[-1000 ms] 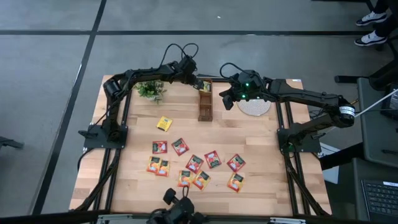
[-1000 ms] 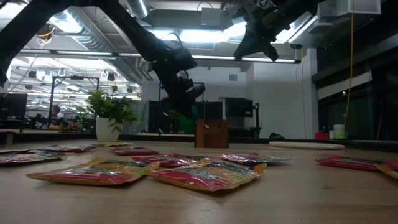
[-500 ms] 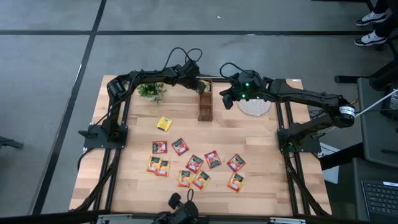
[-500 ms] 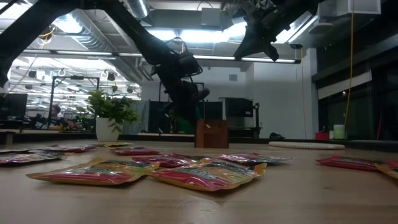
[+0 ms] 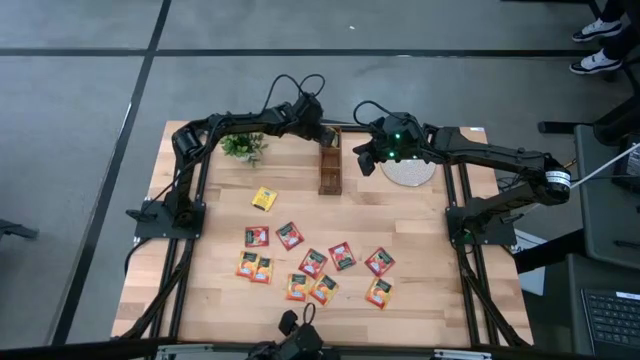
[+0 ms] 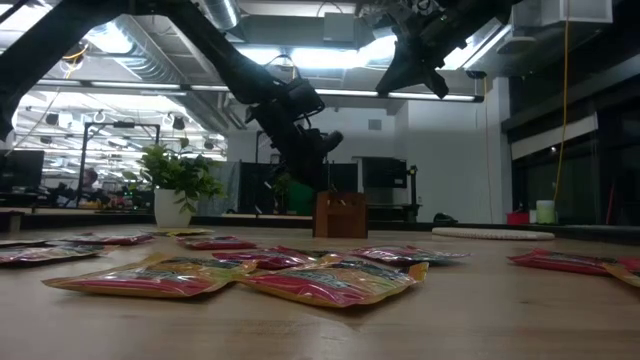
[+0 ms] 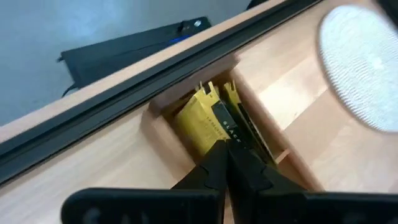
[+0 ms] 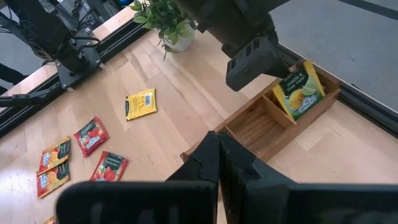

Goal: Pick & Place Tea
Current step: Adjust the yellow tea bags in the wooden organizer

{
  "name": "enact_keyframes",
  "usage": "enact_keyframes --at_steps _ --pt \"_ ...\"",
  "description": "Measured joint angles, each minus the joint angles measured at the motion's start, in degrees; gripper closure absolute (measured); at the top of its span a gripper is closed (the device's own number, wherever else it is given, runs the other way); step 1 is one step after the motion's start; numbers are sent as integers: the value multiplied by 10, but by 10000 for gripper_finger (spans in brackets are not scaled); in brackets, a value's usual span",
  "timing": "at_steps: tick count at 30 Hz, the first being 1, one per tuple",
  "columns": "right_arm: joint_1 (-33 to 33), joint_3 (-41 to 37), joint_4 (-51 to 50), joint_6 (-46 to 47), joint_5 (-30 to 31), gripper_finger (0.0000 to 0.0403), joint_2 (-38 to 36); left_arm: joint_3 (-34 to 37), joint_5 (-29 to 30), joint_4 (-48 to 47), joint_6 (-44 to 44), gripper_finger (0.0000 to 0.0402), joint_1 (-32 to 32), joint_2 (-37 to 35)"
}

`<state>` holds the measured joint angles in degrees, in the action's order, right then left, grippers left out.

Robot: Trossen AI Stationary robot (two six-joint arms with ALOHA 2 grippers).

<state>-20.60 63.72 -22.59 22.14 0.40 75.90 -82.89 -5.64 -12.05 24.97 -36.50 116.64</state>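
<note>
A small flat yellow-green tea sachet with a dark label (image 8: 299, 90) stands upright in the end compartment of a narrow brown wooden organiser box (image 5: 329, 165), the compartment nearest the table's far edge, and the left wrist view shows more yellow sachets (image 7: 205, 121) packed on edge there. The left gripper (image 5: 319, 134) hangs just above that compartment, its dark fingers (image 7: 227, 165) drawn together to a point over the yellow packets; whether they pinch one I cannot tell. The box's other compartments, toward the table's middle, look bare in the right wrist view. A single yellow sachet (image 5: 264, 199) lies flat on the pale wooden table (image 5: 420, 250) beside the box, toward the left edge. A loose scatter of red and orange sachets (image 5: 313, 262) lies nearer the front edge. The right gripper (image 5: 364, 158) hovers above the table between the box and a round pale woven mat (image 5: 409, 171), its fingers closed with nothing held. A small green potted plant (image 5: 243, 145) stands near the far left corner.
</note>
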Motion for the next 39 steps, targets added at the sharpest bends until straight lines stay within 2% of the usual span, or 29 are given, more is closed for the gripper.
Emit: enact_keyframes --at_steps 5,10,18,28,32,39 --pt "0 0 0 -1 0 400 0 0 -3 24 21 400 0 3" --pt "0 0 0 -1 0 400 0 0 -41 30 51 400 2 31" --pt "0 0 -3 -1 0 400 0 0 -23 28 41 400 13 33" --pt "0 0 -7 -1 0 400 0 -2 -51 79 56 400 13 33" --pt "0 0 -7 -2 0 400 0 -16 -43 56 20 400 12 31" --pt "0 0 -12 -4 0 400 0 -17 -8 3 -36 400 11 -19"
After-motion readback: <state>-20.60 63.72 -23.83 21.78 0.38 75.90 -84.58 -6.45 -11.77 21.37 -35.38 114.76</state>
